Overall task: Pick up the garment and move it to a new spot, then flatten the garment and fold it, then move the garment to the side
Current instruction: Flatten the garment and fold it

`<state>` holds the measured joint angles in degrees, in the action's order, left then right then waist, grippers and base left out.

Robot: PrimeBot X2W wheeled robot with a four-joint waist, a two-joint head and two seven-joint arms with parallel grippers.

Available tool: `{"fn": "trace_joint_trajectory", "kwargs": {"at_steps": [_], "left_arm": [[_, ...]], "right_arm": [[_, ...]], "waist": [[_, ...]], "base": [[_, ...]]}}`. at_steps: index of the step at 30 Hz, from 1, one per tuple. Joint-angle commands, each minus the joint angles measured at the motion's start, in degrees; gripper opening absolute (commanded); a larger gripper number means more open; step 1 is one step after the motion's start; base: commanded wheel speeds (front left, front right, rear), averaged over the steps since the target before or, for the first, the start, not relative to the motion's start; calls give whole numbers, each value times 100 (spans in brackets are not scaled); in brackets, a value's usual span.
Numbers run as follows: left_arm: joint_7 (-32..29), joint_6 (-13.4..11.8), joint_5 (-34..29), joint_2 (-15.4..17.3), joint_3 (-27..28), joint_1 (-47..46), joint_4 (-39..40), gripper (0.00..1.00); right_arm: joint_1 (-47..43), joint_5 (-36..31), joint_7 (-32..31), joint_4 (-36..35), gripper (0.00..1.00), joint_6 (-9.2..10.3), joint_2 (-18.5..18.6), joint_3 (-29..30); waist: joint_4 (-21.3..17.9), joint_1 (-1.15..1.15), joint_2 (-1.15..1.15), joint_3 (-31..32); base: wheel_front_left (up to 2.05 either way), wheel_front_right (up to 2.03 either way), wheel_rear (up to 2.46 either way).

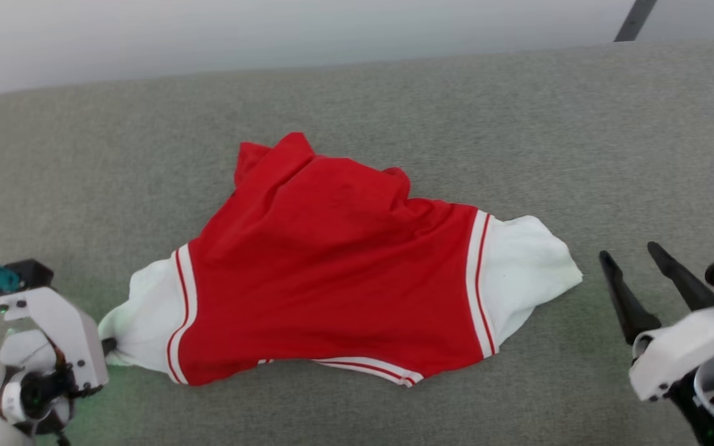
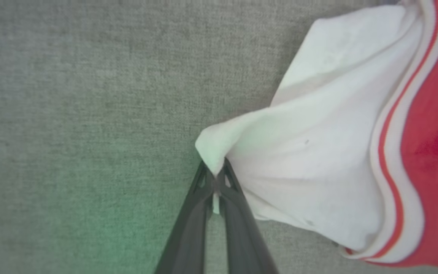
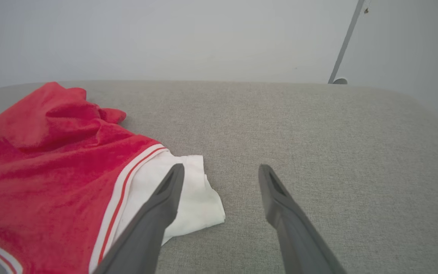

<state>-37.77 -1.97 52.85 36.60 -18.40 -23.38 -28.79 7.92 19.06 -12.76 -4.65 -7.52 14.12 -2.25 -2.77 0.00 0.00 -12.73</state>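
Backdrop: pale, plain wall [image 1: 208, 37] behind a broad table [image 1: 518, 111] covered in grey woven cloth, matt and slightly coarse, rounded along its far edge.
Garment: the garment [image 1: 332, 266] lies near the middle of the table, spread sideways; its red body is rumpled into a peak on the far side and no lettering shows.
Handling: it looks light, soft and limp, so it will likely sag and drag rather than slide flat. The best holds are probably the two sleeve ends, one per hand, so it hangs evenly.
Sleeves: white, thin and creased; the left sleeve [image 2: 318, 144] is drawn to a point and the right sleeve [image 1: 527, 266] lies loose.
Right hand: the right hand [image 3: 222, 167] is released, fingers wide apart, just beside the right sleeve's end and apparently not touching it.
Left hand: the left hand [image 2: 216, 179] is clenched on the left sleeve's tip, with a pinch of white cloth between its fingertips.
Trim: the striped trim [image 1: 480, 279] runs in narrow red-and-white bands where sleeve meets body.
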Motion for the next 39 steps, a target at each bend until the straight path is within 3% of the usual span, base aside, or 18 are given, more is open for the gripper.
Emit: {"fn": "trace_joint_trajectory", "kwargs": {"at_steps": [1, 12, 19, 20, 21, 30, 39], "left_arm": [[15, 60, 1, -262, -143, 11, -117, 0], [186, 306, -151, -612, -374, -521, -313, 0], [261, 395, -160, -751, -459, -684, -423, 0], [264, 411, -155, -760, -461, -695, -441, 0], [271, 410, -147, -768, -465, -710, -455, 0], [86, 396, -115, -669, -486, -858, -368, 0], [-531, 196, -126, -357, -389, -1664, 628, 0]], "right_arm": [[121, 74, -184, 69, 100, 6, 72, -7], [809, 555, -1687, 1019, 100, 5, 614, -450], [1157, 811, -2309, 1825, 100, 4, 625, -801], [1205, 845, -2354, 1882, 45, 0, 664, -932], [1257, 913, -2398, 1952, 0, 0, 698, -1024], [1841, 1576, -2556, 2055, 0, 0, 977, -1428], [2690, 2345, -2359, 1671, 0, 2, 1351, -1675]], "waist": [[84, 0, 0, -58], [495, 0, 0, -337], [628, 0, 0, -447], [637, 0, 0, -457], [644, 0, 0, -465], [640, 0, 0, -343], [603, 0, 0, 306]], "base": [[0, 0, 0], [0, 0, 0], [0, 0, 0], [0, 0, 0], [0, 0, 0], [0, 0, 0], [0, 0, 0]]}}
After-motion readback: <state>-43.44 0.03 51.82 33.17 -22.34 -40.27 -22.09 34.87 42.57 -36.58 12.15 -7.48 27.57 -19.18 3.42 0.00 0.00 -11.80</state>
